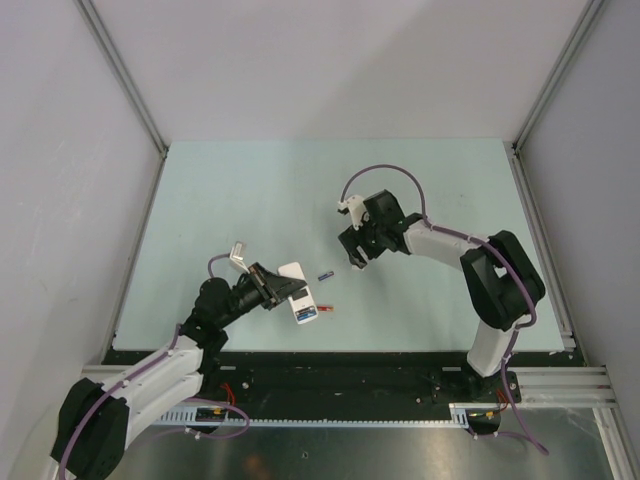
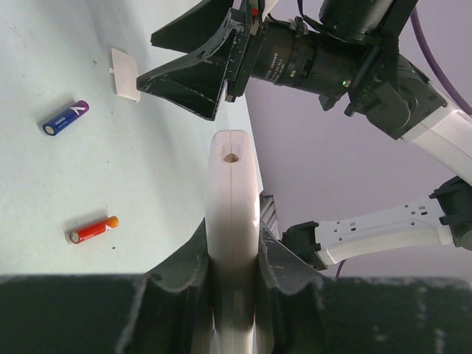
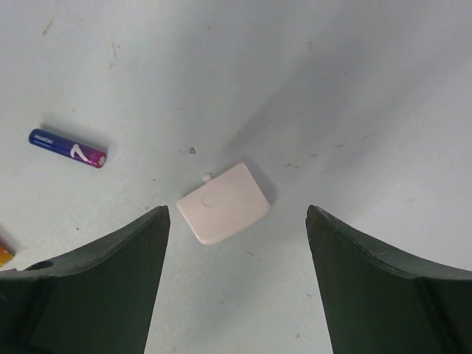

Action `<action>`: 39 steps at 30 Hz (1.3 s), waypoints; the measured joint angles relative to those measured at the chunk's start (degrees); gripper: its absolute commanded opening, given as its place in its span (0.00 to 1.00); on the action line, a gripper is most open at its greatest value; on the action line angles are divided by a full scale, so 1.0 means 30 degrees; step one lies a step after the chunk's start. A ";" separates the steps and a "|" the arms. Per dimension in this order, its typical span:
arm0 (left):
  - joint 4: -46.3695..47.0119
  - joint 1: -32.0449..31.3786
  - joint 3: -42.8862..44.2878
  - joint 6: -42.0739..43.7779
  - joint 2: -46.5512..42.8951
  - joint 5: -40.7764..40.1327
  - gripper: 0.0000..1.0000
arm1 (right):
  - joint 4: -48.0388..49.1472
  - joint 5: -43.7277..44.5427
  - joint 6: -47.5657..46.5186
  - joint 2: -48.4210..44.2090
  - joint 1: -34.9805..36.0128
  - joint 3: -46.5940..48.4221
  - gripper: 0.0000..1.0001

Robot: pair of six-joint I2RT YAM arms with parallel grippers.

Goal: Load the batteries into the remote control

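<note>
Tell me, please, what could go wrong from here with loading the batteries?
1. The left tool grips the remote near one end only; pressing a battery in could tilt it or make it slip.
2. The blue battery and the red battery lie loose and may roll if nudged.
3. The thin cover lies flat under the open right tool, so a pinch might just flick it away.

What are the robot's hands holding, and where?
The left gripper clamps the remote control in its jaws near one end. The right gripper holds nothing.
</note>
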 measured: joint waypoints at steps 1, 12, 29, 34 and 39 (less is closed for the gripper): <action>0.0000 0.0000 0.0000 0.0000 0.0000 -0.0007 0.00 | 0.0015 -0.0240 0.0000 0.0117 -0.0015 0.0066 0.79; 0.0000 0.0000 -0.0022 0.0007 0.0007 -0.0066 0.00 | -0.0102 -0.2055 -0.0182 0.1727 -0.0015 0.1180 0.76; -0.0036 0.0000 -0.0248 0.0000 -0.0408 -0.0051 0.00 | -0.1370 -0.1319 0.0080 0.1829 0.0546 0.1180 0.71; -0.0080 0.0000 -0.0481 -0.0015 -0.0758 -0.0036 0.00 | -0.1647 -0.0984 0.0656 0.1224 0.0991 0.0525 0.71; -0.0102 0.0000 -0.0488 -0.0036 -0.1035 -0.0029 0.00 | -0.1872 -0.0415 0.0976 0.0925 0.1501 0.0233 0.72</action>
